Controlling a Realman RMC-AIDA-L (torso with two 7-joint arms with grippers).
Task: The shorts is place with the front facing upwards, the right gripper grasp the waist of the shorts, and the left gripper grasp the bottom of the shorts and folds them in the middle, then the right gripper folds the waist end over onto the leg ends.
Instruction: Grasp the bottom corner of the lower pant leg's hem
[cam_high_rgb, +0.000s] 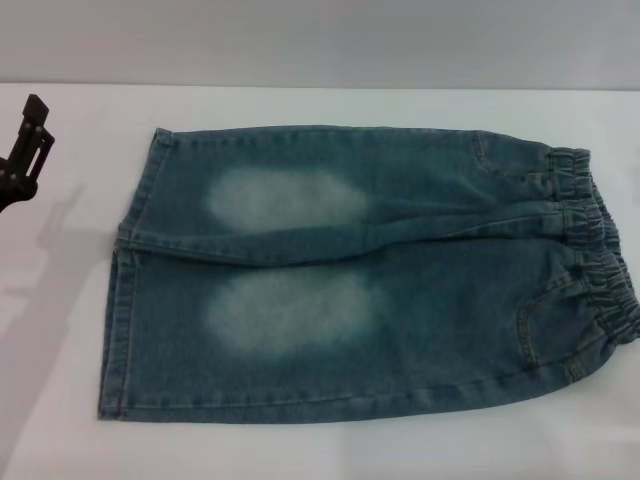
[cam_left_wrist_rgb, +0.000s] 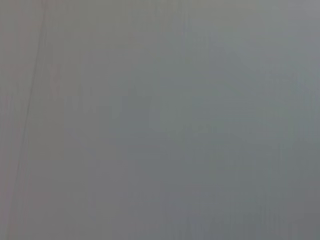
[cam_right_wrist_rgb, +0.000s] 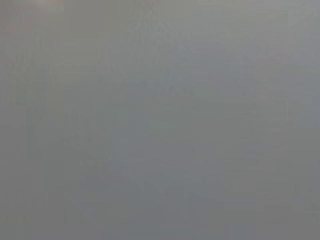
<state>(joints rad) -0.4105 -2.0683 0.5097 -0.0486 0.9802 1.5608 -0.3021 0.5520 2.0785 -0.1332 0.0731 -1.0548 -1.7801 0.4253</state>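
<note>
Shorts (cam_high_rgb: 370, 270) lie flat, front up, spread on white table (cam_high_rgb: 330, 450). Waist (cam_high_rgb: 598, 270), ruffled elastic band, at shorts' right end; leg ends (cam_high_rgb: 122, 300), flat stitched hems, at left end. Two pale oval patches on legs, nearer hems than waist. Left gripper (cam_high_rgb: 22, 155) sits above table left of shorts, beyond far hem corner, apart from cloth, holding nothing; only part visible, opening cannot be told. Right gripper out of sight. Both wrist views show only plain grey surface.

table (cam_high_rgb: 320, 450): white, evenly lit | wall (cam_high_rgb: 320, 40): plain grey
</note>
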